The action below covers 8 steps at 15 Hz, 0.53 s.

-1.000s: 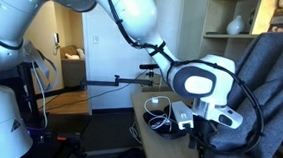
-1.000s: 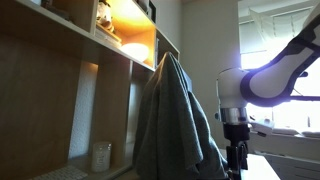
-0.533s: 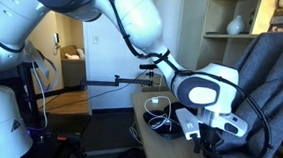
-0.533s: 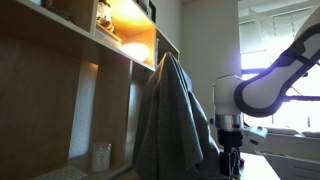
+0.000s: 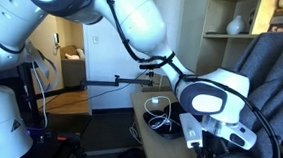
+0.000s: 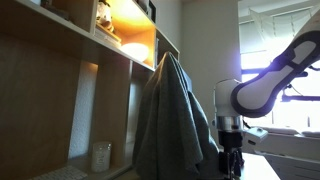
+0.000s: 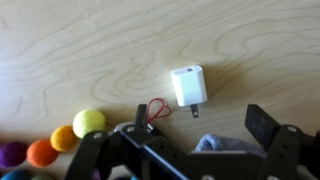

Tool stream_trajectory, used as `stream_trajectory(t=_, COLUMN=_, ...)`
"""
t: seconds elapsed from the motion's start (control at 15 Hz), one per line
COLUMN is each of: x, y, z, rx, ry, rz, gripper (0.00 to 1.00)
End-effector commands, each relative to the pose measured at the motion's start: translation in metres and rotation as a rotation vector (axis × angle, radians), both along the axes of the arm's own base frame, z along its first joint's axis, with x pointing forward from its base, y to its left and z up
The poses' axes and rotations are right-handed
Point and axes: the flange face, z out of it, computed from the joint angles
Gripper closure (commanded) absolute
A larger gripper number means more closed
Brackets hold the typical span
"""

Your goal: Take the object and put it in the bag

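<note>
In the wrist view a small white charger plug (image 7: 188, 87) lies on the light wooden tabletop (image 7: 80, 50), its prongs pointing toward me. My gripper (image 7: 196, 135) hangs above the table just short of the plug, open, its two dark fingers (image 7: 262, 125) wide apart with nothing gripped. A bluish-grey bit of fabric (image 7: 222, 146) shows low between them, near the palm. In both exterior views the gripper (image 5: 212, 154) (image 6: 232, 166) points down beside the grey draped cloth (image 5: 271, 88). A dark low shape (image 5: 166, 128) lies on the table by a white cable; I cannot tell whether it is the bag.
A thin red heart-shaped wire loop (image 7: 157, 108) lies left of the plug. A row of felt balls, yellow (image 7: 89, 122), orange (image 7: 64, 137) and purple (image 7: 12, 153), curves along the lower left. Wooden shelves (image 6: 110, 50) stand beside the draped cloth (image 6: 175, 120).
The arm has come down and shifted sideways along the draped cloth over the last second. The gripper has stayed open.
</note>
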Motion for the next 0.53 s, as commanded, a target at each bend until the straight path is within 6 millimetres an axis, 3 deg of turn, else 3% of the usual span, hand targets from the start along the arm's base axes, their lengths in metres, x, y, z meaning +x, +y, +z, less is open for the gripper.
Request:
stream_trajectory(t=0.0, x=0.004, y=-0.003, z=-0.001, rx=0.025, ry=0.029, rz=-0.025, gripper=0.0)
stream_trajectory(t=0.47, x=-0.001, y=0.003, z=-0.012, rx=0.014, ry=0.028, rz=0.001, gripper=0.0)
